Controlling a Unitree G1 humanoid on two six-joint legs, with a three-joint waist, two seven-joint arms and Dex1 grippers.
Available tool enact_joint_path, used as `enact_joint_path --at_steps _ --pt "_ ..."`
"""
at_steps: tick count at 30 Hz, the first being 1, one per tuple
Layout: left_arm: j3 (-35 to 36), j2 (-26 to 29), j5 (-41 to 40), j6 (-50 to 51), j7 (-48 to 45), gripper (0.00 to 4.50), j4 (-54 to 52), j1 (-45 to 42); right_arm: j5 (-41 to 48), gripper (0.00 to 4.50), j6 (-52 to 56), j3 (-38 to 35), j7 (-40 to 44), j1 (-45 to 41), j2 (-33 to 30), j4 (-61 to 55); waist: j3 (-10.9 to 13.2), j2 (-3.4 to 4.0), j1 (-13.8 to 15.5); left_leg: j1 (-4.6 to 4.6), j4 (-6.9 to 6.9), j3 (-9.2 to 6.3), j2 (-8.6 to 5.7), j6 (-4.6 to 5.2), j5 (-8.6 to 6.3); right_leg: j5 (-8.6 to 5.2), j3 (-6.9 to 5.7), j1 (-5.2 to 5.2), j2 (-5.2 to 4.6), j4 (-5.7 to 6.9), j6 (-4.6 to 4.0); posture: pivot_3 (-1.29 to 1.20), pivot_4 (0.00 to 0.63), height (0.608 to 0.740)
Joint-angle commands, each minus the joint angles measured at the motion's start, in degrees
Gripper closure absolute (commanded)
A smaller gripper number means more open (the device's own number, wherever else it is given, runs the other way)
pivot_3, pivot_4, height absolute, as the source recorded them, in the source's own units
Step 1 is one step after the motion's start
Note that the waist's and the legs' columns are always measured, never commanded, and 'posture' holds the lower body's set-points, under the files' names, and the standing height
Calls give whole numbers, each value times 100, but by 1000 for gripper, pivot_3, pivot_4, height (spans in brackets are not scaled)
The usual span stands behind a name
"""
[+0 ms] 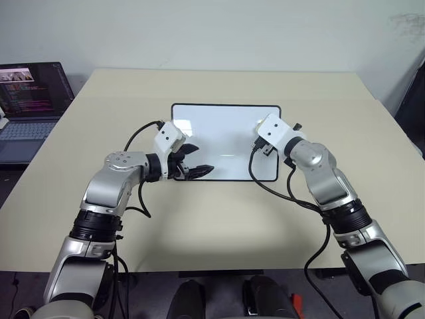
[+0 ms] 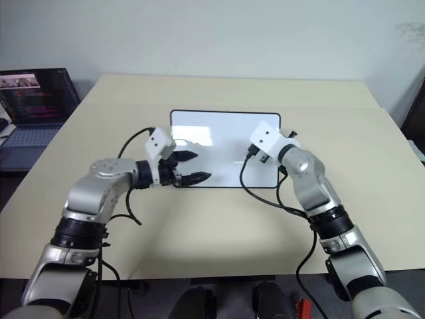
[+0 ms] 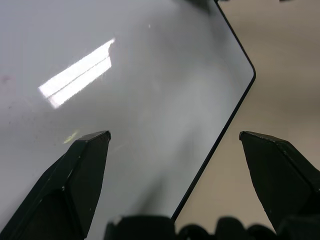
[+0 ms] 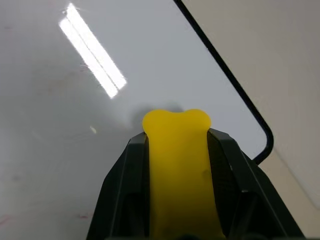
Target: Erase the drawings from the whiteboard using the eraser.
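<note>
The whiteboard lies flat in the middle of the table, its face white and glossy. Faint reddish traces of the drawings show on it in the right wrist view. My right gripper is shut on the yellow eraser, whose end sticks out past the fingers just above the board, near its right side. My left gripper is open and holds nothing. It hovers at the board's near left corner, and the black frame edge runs between its fingers.
The beige table spreads wide around the board. An open laptop stands on a lower surface beyond the table's left edge. A dark object sits past the right edge. Black cables hang from both wrists.
</note>
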Motion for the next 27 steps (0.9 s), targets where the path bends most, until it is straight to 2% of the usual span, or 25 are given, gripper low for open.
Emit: enact_joint_path --at_steps 1,6,13,16,19,21,24,27 --pt "50 92 -13 -53 -93 0 -168 23 -70 3249 83 7 118 52 -74 22 0 0 -4 -2 0 1 0 0 0 -1 0 -1 -1 -1 1 0 150 740" --pt "47 128 -8 -25 -135 0 -191 47 20 3251 376 344 930 358 -249 -304 0 0 -3 -1 0 -2 -1 0 0 -1 -3 -2 -2 1 1 0 150 740" --pt "42 123 -24 -18 -166 0 -219 51 -16 3251 547 451 1379 595 -420 -555 0 0 -5 8 4 -2 -2 1 0 -15 -3 5 2 4 26 0 150 740" --pt "39 114 -20 -24 -191 0 -223 44 -93 3251 439 359 1166 539 -369 -512 0 0 -5 11 5 -1 -2 1 1 -15 -2 6 3 5 26 0 150 740" --pt "20 112 -31 -21 -233 0 -258 54 -211 3251 77 -4 302 124 -181 -167 0 0 -16 12 5 1 -1 1 1 -15 0 6 3 5 26 0 150 740" --pt "16 109 -38 -17 -241 0 -275 62 -213 3251 -76 -106 7 -57 -124 -3 1 1 -14 13 7 4 -1 0 2 -14 4 5 3 8 26 0 150 740" --pt "12 102 -45 -8 -234 0 -293 67 -192 3251 -162 -95 -53 -114 -112 135 0 1 0 7 4 -1 0 0 2 -6 -2 4 3 3 9 0 150 740" --pt "19 92 -68 26 -217 0 -358 102 -163 3251 -41 17 239 20 -154 104 0 0 1 -3 0 -1 0 1 0 -2 -2 -2 1 0 -1 0 150 740"
